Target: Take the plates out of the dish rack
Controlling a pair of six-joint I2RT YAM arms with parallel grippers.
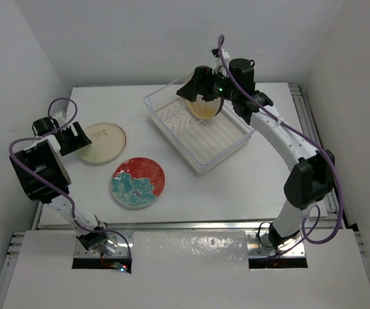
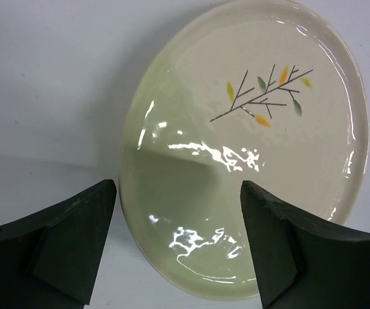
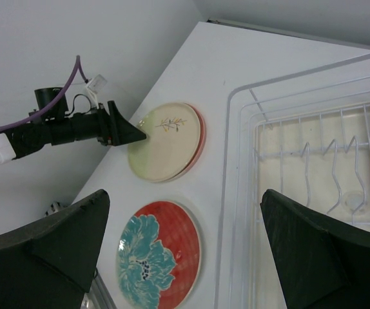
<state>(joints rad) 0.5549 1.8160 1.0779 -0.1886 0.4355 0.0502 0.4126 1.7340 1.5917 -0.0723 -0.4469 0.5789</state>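
1. Left arm (image 1: 41, 170): elbow folded back at the left side; forearm reaching forward, wrist low.
2. Left gripper (image 2: 178, 187): jaws apart; nothing clamped between them.
3. Right arm (image 1: 282, 135): stretched forward and leftward from its base; wrist raised, tilted downward.
4. Right gripper (image 3: 185, 193): jaws spread wide; nothing between them.

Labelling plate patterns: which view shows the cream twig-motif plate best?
Left wrist: the cream twig-motif plate fills the frame, twig and leaves sharp. Top external shows it small, the left claw over its edge. Right wrist shows it whole but distant.
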